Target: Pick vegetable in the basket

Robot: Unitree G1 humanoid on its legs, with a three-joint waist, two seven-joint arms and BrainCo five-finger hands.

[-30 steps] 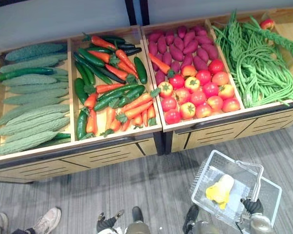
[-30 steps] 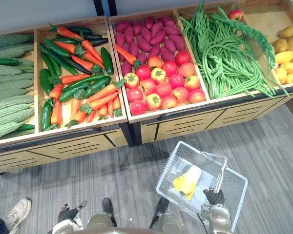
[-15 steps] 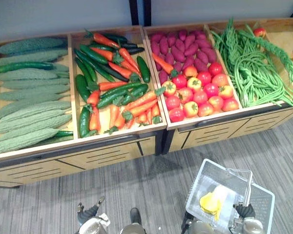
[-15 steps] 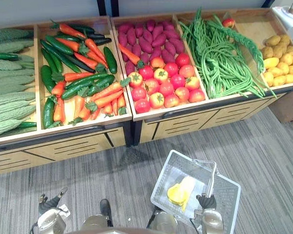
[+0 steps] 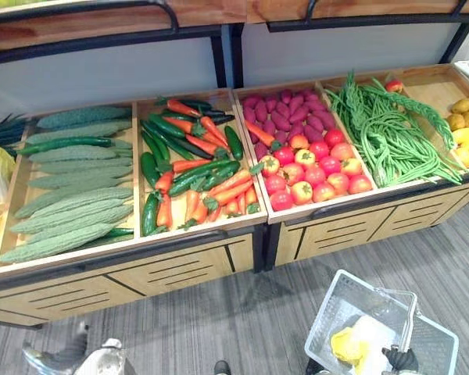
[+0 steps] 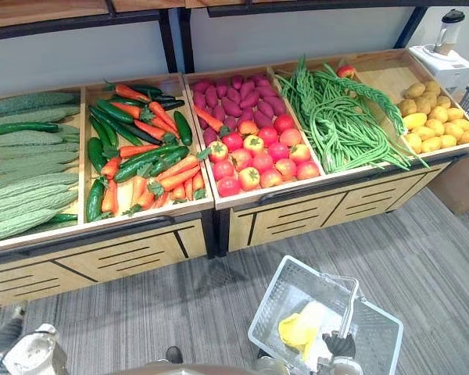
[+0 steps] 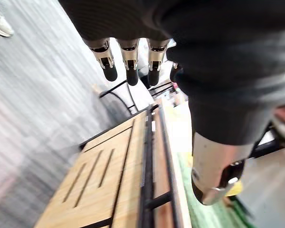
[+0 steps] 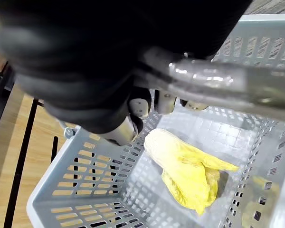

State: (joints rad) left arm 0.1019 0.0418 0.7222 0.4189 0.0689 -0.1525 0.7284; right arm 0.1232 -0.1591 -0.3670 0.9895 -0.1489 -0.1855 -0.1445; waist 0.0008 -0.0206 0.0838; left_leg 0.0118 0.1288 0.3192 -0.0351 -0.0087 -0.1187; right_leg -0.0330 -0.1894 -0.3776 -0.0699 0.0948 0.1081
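A yellow leafy vegetable (image 8: 187,173) is lying on the floor of a pale grey plastic basket (image 8: 80,183), just below the fingertips (image 8: 138,107) of the robot's right hand (image 5: 400,358) and touching neither hand. Its smooth stalk end, paling to cream, is pointing toward those fingers, while its crinkled bright-yellow leaves are fanning away from them. The underside of the vegetable is hidden against the basket floor. Seen from the head, the basket's near corner and most of the right hand are being cut off at the picture's lower edge. The right hand is clenching round the basket's metal handle (image 8: 218,84), with its fingers curling under the bar, though the dark wrist cover is hiding much of the grip.

The left hand (image 7: 129,59) is hanging well apart from the basket, its fingers straight and holding nothing. Past its fingertips the wooden front of a produce stand (image 7: 109,175) is showing.

Beyond both hands, the stand's bins are displaying bitter gourds (image 5: 70,203), cucumbers (image 5: 191,172) mixed with carrots (image 5: 227,191), purple sweet potatoes (image 5: 293,109) behind tomatoes (image 5: 313,168), and long beans (image 5: 391,141).
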